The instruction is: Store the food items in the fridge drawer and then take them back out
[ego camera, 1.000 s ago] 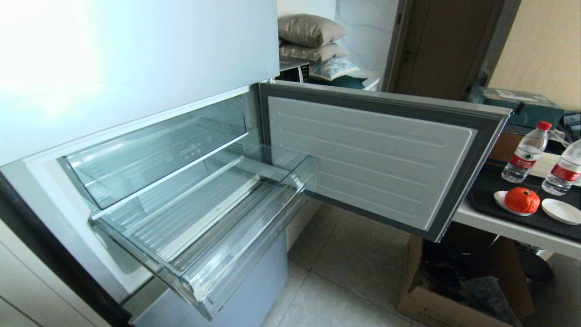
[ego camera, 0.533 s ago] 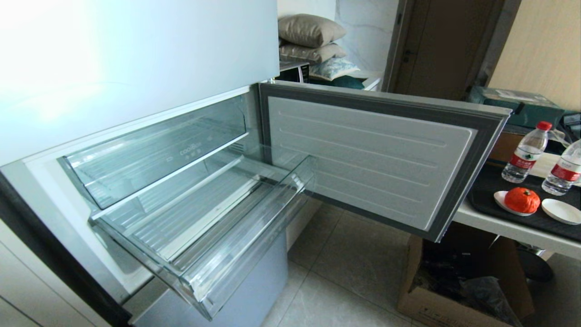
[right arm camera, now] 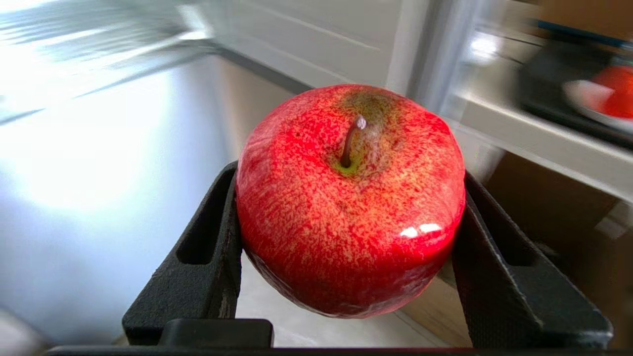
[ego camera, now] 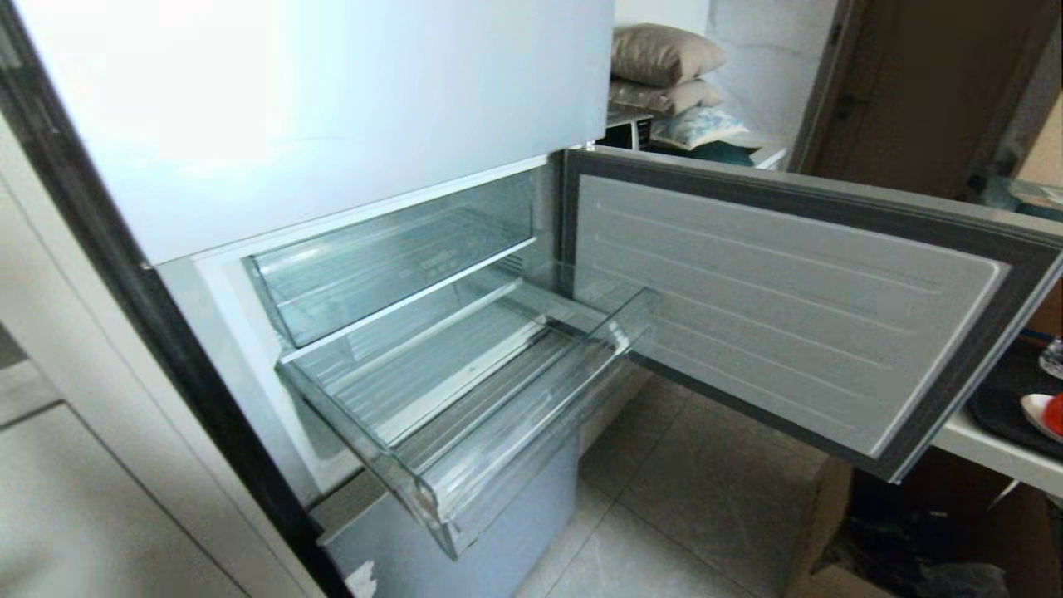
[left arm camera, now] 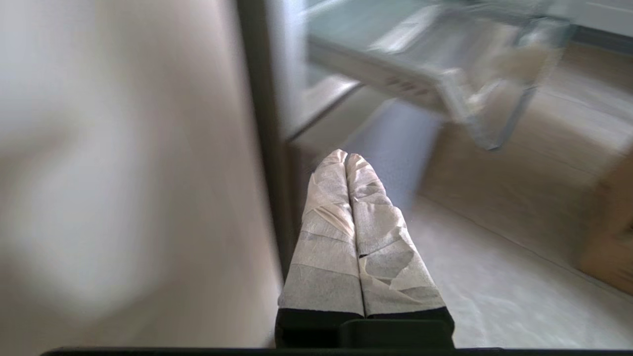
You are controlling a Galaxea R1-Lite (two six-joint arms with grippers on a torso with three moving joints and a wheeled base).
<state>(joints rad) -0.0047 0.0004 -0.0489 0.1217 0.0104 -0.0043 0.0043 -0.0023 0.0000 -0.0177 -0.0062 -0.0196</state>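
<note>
Head view: fridge drawer [ego camera: 465, 399] shifted rightward.

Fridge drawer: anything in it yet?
Empty. The pulled-out drawer shows only its bare ribbed floor; the apple sits in the right gripper.

drawer [ego camera: 465, 407] juts before fridge [ego camera: 332, 124]; open door [ego camera: 789, 299] to its right | pillows [ego camera: 664, 54] behind

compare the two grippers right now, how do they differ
The left gripper is shut and holds nothing; the right gripper is clamped on a red apple. The left fingers are wrapped in pale tape; the right fingers are bare black. Neither shows in the head view.
</note>
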